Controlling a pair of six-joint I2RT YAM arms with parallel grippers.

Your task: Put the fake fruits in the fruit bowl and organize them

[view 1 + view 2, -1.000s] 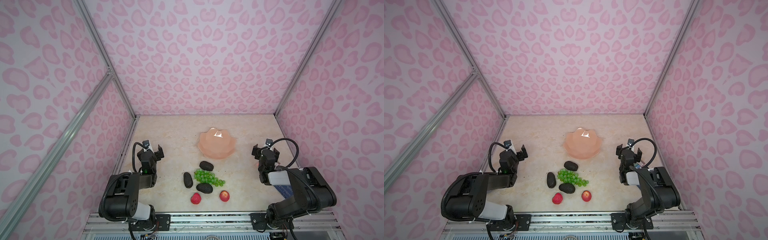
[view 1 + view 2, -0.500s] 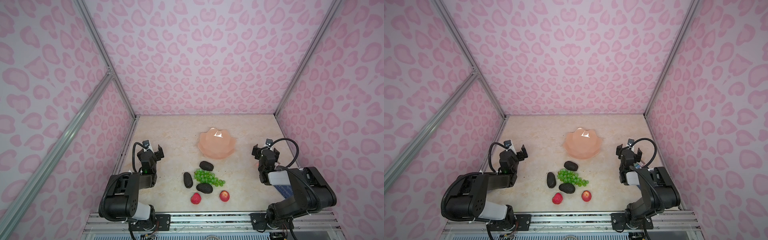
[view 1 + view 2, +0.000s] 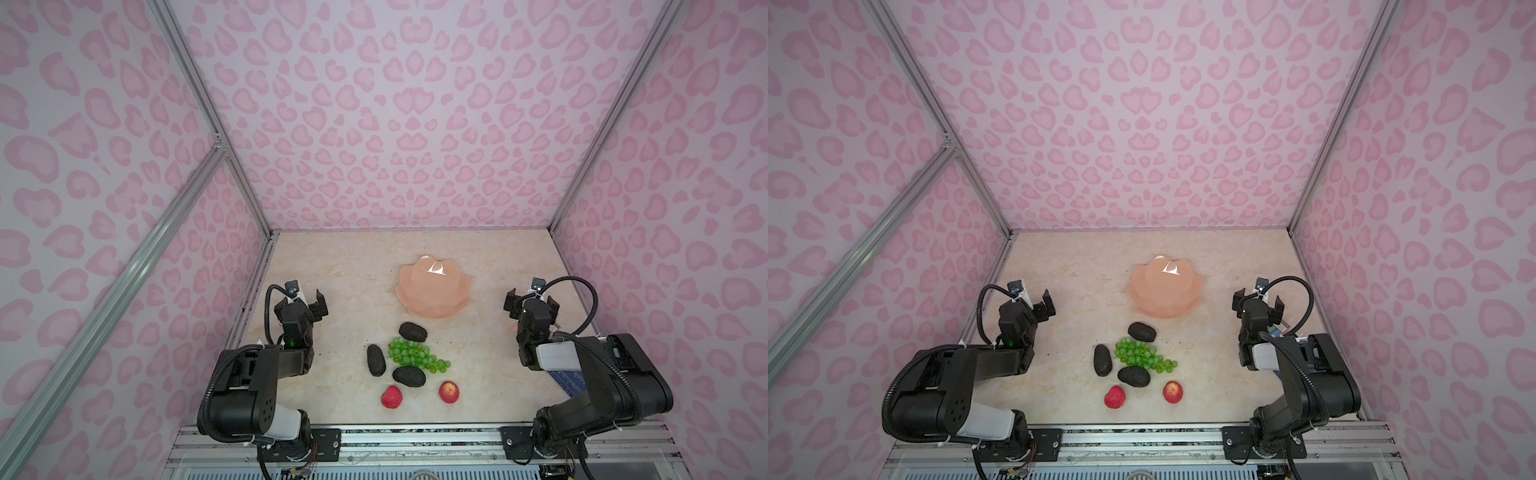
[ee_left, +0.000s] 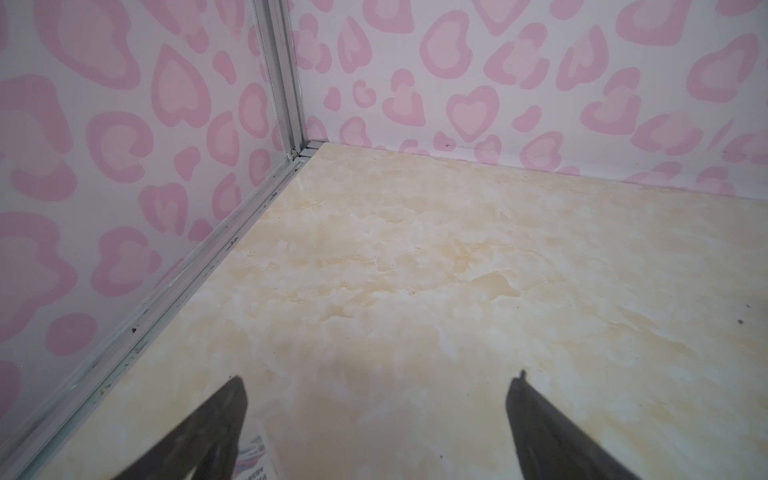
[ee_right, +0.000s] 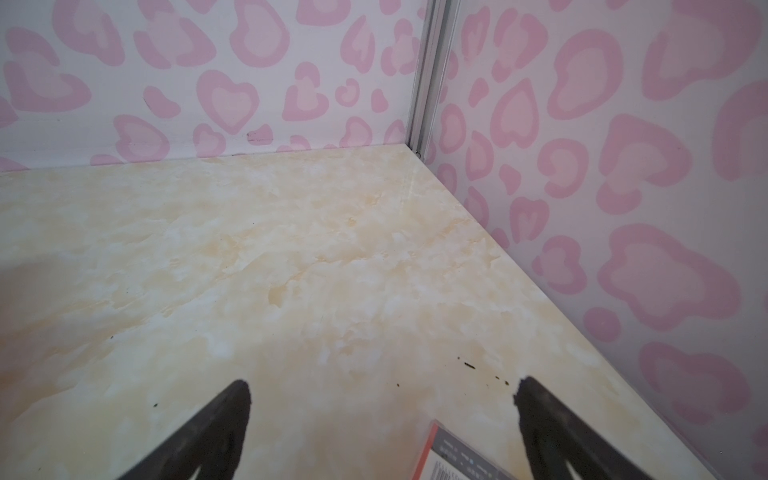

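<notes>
The peach-pink fruit bowl (image 3: 434,291) (image 3: 1165,291) stands empty at mid-table. In front of it lie three dark avocados (image 3: 412,331) (image 3: 375,360) (image 3: 409,376) around a green grape bunch (image 3: 415,353) (image 3: 1142,353). Nearer the front edge are a strawberry (image 3: 392,396) (image 3: 1114,396) and a round red-yellow fruit (image 3: 449,392) (image 3: 1172,392). My left gripper (image 3: 306,296) (image 4: 379,380) rests open by the left wall, empty. By the right wall my right gripper (image 3: 532,297) (image 5: 384,384) is open and empty too. Neither wrist view shows any fruit.
A red-edged packet (image 5: 457,457) lies on the table just under my right gripper, and a printed slip (image 4: 253,453) lies beside my left finger. Pink patterned walls with metal corner posts (image 4: 286,104) close in three sides.
</notes>
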